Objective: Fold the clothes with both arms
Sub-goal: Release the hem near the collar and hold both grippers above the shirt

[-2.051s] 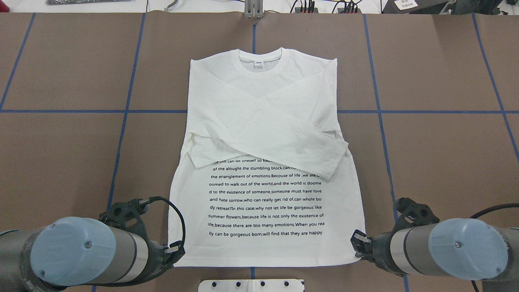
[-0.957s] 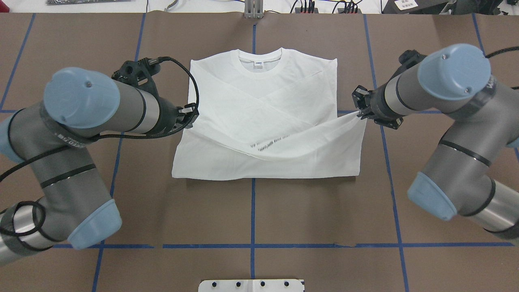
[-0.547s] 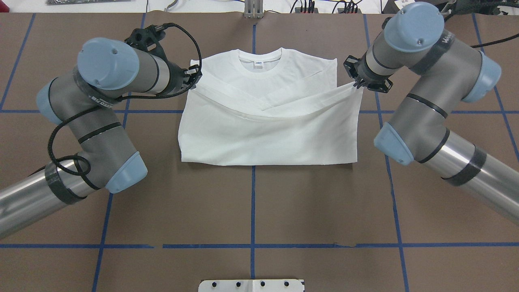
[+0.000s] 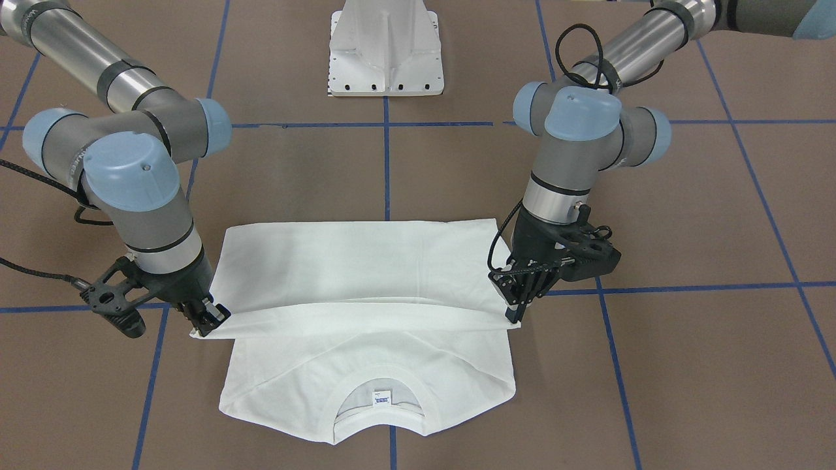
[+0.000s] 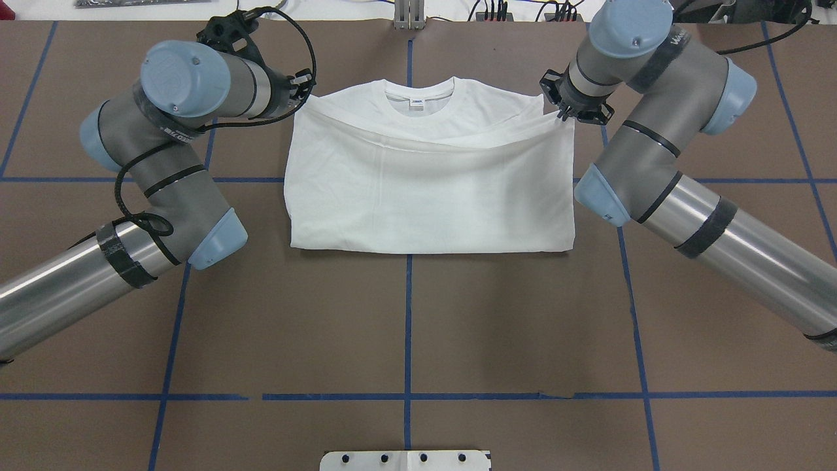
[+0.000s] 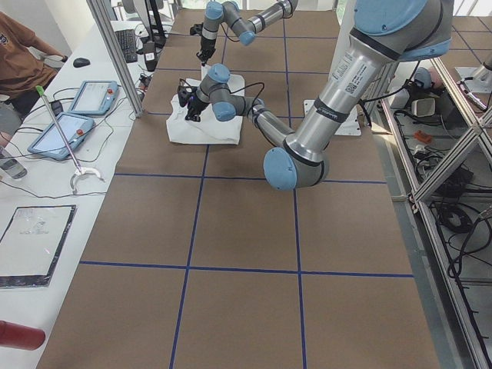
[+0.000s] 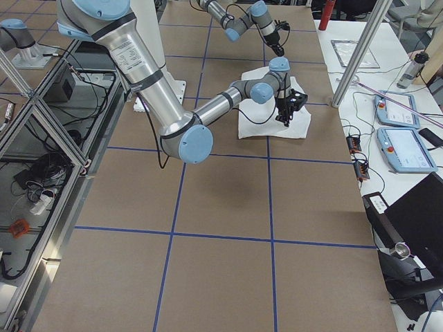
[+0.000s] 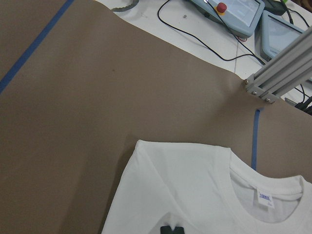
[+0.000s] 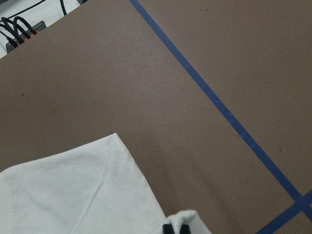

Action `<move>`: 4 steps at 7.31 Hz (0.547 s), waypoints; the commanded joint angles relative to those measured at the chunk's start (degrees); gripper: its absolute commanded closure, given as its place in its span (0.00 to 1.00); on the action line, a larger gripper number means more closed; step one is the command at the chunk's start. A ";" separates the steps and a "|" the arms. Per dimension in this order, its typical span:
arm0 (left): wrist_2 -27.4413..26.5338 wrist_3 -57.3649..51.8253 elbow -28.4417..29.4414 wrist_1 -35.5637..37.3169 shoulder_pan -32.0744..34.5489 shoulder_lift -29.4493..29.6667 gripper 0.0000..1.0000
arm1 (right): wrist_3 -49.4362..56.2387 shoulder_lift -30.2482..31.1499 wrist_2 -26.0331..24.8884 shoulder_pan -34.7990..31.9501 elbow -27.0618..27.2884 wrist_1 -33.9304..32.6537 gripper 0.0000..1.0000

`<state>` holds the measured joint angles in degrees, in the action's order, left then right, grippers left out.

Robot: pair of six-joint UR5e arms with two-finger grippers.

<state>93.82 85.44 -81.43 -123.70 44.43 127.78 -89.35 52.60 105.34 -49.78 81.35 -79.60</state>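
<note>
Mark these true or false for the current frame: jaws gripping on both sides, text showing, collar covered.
1. The left arm has its jaws shut on a top-layer corner of the shirt. True.
2. The right arm has its jaws open, clear of the cloth. False: they pinch the other top-layer corner.
3. Black text shows on the upper layer. False: the upper layer is plain white.
4. The collar and its label are uncovered. True.
</note>
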 commanded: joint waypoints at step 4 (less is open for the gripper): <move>-2.24 -0.01 10.76 -5.58 0.21 4.05 1.00 | 0.05 -4.51 -0.93 0.12 -10.40 4.98 1.00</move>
<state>91.74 85.45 -72.38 -128.74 44.65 131.15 -89.30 49.53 104.44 -49.75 72.91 -74.88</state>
